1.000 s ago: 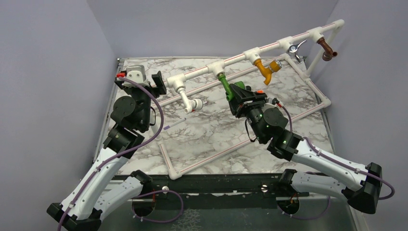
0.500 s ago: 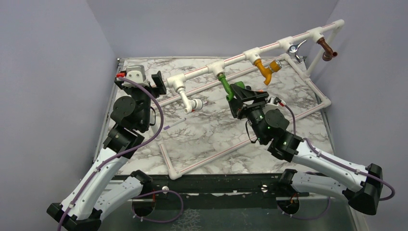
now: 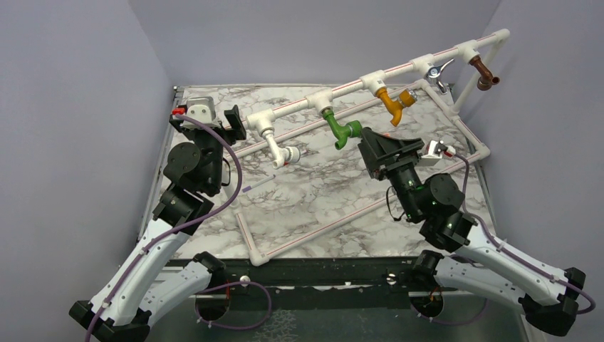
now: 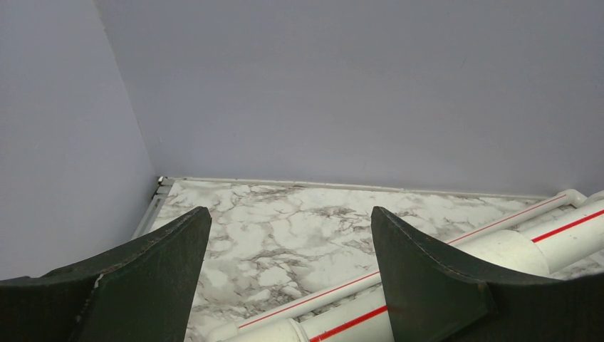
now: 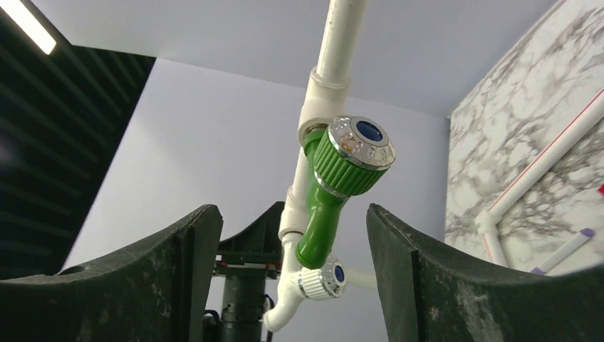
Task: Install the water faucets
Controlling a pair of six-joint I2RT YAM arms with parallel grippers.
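Note:
The bright green faucet with a silver knob hangs from a tee of the white red-striped pipe frame. My right gripper is open and empty, just to the right of it and not touching. In the right wrist view the green faucet stands between and beyond my open fingers, with a white faucet behind it. White, yellow, silver and brown faucets also hang on the pipe. My left gripper is open by the pipe's left end.
The frame's lower pipes lie across the marble table. A small white rod with a purple tip lies on the table left of centre. Grey walls close in on the left, back and right.
My right gripper has let go of the green faucet and drawn back to the right. The green faucet stays on the pipe. The left arm has not moved.

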